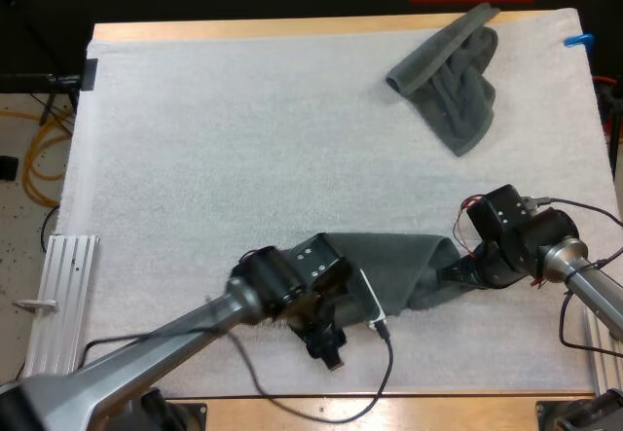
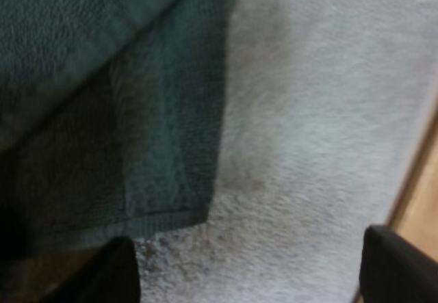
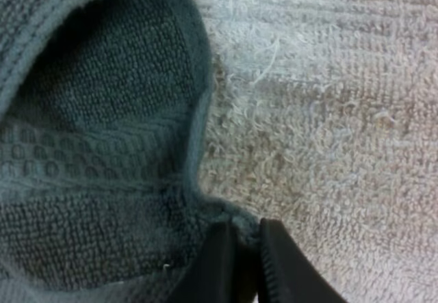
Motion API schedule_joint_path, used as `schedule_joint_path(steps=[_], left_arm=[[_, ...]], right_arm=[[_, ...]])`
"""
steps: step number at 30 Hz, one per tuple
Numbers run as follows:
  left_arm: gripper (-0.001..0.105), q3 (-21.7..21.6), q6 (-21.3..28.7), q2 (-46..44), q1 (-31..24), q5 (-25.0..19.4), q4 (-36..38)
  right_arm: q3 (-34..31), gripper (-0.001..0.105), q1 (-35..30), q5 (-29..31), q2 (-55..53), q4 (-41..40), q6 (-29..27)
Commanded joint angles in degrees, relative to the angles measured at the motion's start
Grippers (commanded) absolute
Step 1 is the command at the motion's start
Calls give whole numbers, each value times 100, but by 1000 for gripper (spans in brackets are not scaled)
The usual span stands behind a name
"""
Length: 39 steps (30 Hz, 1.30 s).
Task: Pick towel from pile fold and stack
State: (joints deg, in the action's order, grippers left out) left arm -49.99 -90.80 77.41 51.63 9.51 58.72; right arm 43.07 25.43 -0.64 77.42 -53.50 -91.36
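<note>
Lying along the near side of the white mat (image 1: 243, 139), the spread towel (image 1: 389, 261) runs as a dark grey-green band between the two arms, its left end partly covered by the left arm. Right pincer (image 3: 248, 265): clamped on the spread towel's right end. The right wrist view shows its two black fingers (image 3: 219, 262) nearly together with a bit of the hem pinched between them, the cloth bulging into a rounded loop just beyond the tips. The high view puts this pincer low over the mat at the towel's right tip. Left pincer (image 2: 246, 272): apart, gripping nothing. The left wrist view shows one finger just beside the towel's hemmed corner and the other over bare mat near the wooden edge of the worktop (image 2: 421, 200). Whether the nearer finger touches the corner cannot be told. The crumpled towel (image 1: 453, 76) sits at the far right of the mat, well apart from the spread towel and both pincers, one rolled edge reaching the mat's far border.
</note>
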Motion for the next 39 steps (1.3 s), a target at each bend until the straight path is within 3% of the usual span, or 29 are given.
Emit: schedule_joint_path(steps=[1,9,20,23,30,37,39], left_arm=[[64,-24,-120,145,19,-123,-132],[64,-24,-280,895,19,-183,-612],[60,-24,-412,1462,19,-296,-613],[48,-24,-428,1479,19,-295,-613],[1,-39,-487,1436,19,-210,-529],[0,-39,-458,571,19,111,-175],[0,-39,-449,97,19,529,-127]], right_arm=[[3,0,-10,-1,-51,-7,8],[3,0,-10,-1,-51,-7,-36],[3,0,-10,-1,-51,4,-117],[3,0,-10,-1,-51,4,-136],[27,0,-10,-1,-62,89,-136],[307,0,-10,12,-423,91,-193],[498,0,-10,93,-577,102,-193]])
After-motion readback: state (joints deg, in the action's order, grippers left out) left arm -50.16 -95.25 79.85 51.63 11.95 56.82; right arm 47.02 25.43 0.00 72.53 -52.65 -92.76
